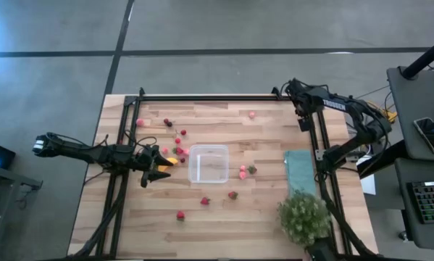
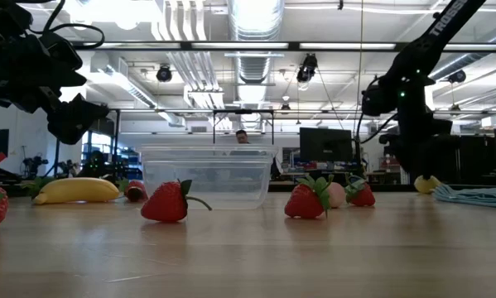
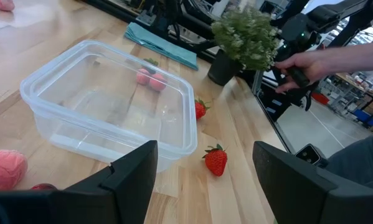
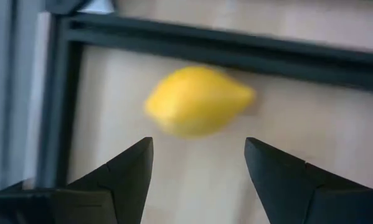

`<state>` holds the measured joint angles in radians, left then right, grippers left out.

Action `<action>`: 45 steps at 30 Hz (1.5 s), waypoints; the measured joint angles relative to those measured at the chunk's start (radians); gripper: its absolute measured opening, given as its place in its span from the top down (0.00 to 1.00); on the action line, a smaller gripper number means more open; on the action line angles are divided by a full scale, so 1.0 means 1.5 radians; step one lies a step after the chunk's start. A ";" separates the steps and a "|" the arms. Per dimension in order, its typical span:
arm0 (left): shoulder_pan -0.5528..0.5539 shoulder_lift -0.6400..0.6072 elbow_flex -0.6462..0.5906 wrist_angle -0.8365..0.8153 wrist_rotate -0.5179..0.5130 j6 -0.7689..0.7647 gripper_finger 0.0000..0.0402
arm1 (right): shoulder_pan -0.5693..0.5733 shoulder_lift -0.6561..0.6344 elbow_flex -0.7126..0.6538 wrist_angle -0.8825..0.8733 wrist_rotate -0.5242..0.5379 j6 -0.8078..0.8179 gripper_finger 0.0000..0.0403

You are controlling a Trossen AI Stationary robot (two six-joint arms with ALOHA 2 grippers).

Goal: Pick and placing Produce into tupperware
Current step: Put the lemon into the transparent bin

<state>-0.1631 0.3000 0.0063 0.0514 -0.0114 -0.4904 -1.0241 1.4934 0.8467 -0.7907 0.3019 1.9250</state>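
The left gripper (image 1: 153, 174) hangs over the left half of the table with its jaws spread and nothing between them, just left of the tupperware; the left wrist view looks past its two dark fingers (image 3: 133, 171) straight at that box. The right gripper (image 1: 303, 119) is up at the far right corner of the table by the black frame rail, jaws likewise apart and empty, and its wrist view shows the lemon (image 4: 198, 101) lying on the wood just beyond the fingertips, beside the dark rail. The wooden table (image 1: 224, 225) carries, at its near right corner, a bushy green plant (image 1: 303, 217), and just behind that a flat teal cloth (image 1: 298, 171) along the right edge. The tupperware (image 1: 208, 164) sits open and upright near the middle of the table, clear and with nothing in it. A yellow banana (image 2: 65, 190) lies close to the left gripper, between it and the box. The rest of the produce is scattered loose on the wood: a strawberry (image 1: 204, 201) and another strawberry (image 1: 232, 194) in front of the box, one more berry (image 1: 180, 214) nearer the front edge, a pink pair (image 1: 243, 172) touching each other just right of the box, a cluster of red berries (image 1: 179, 145) to its left rear, and a pink piece (image 1: 251, 114) near the back rail. A person's hand (image 3: 311, 62) shows beyond the plant, off the table.
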 joint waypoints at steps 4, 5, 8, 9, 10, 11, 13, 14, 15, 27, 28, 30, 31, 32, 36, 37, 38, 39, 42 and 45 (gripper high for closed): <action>0.000 0.000 0.000 0.000 0.000 0.000 0.38 | 0.000 -0.008 0.000 -0.068 -0.013 0.045 0.39; 0.000 0.000 0.000 0.000 0.000 0.000 0.38 | 0.000 -0.009 0.000 -0.070 -0.011 0.046 0.39; 0.000 0.000 0.000 0.000 0.000 0.000 0.38 | 0.000 -0.008 0.000 -0.051 -0.008 0.043 0.39; 0.000 0.000 0.000 0.000 0.000 0.000 0.38 | 0.000 -0.007 0.000 -0.042 -0.008 0.043 0.39; 0.000 0.000 0.000 0.000 0.000 0.000 0.38 | 0.000 -0.007 0.000 -0.031 -0.008 0.043 0.39; 0.000 0.000 0.000 0.000 0.000 0.000 0.38 | 0.000 -0.006 0.000 -0.023 -0.008 0.042 0.39; 0.000 0.000 0.000 0.000 0.000 0.000 0.38 | 0.000 -0.004 0.000 -0.014 -0.007 0.042 0.39; 0.000 0.000 0.000 0.000 0.000 0.000 0.38 | 0.000 -0.004 0.000 -0.012 -0.007 0.041 0.39; 0.000 0.000 0.000 0.000 0.000 0.000 0.38 | 0.000 -0.004 0.000 -0.010 -0.003 0.039 0.39; 0.000 0.000 0.000 0.000 0.000 0.000 0.38 | -0.002 -0.003 0.000 -0.007 0.027 -0.063 0.39; 0.000 0.000 0.000 0.000 0.000 0.000 0.38 | -0.002 -0.003 0.000 -0.011 0.027 -0.055 0.39; 0.000 0.000 0.000 0.000 0.000 0.000 0.38 | -0.002 -0.003 0.000 -0.017 0.027 -0.044 0.39; 0.000 0.000 0.000 0.000 0.000 0.000 0.38 | -0.002 -0.003 0.000 -0.017 0.027 -0.041 0.39; 0.000 0.000 0.000 0.000 0.000 0.000 0.38 | -0.002 -0.003 0.000 -0.016 0.027 -0.035 0.39; 0.000 0.000 0.000 0.000 0.000 0.000 0.38 | -0.002 -0.001 0.000 -0.015 0.026 -0.010 0.39; 0.000 0.000 0.000 0.000 0.000 0.000 0.38 | -0.002 0.000 0.000 -0.014 0.025 -0.010 0.39; 0.000 0.000 0.000 0.000 0.000 0.000 0.38 | -0.002 0.001 -0.001 -0.014 0.020 -0.011 0.39; 0.000 0.000 0.000 0.000 0.000 0.000 0.38 | -0.001 0.003 -0.001 -0.014 0.010 -0.014 0.39; 0.000 0.000 0.000 0.000 0.000 0.000 0.38 | -0.001 0.012 -0.001 -0.009 -0.041 0.000 0.39; 0.000 0.000 0.000 0.000 0.000 0.000 0.38 | 0.001 0.021 -0.002 -0.010 -0.057 -0.019 0.39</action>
<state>-0.1634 0.3000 0.0063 0.0517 -0.0116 -0.4904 -1.0225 1.5243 0.8444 -0.8060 0.2160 1.8958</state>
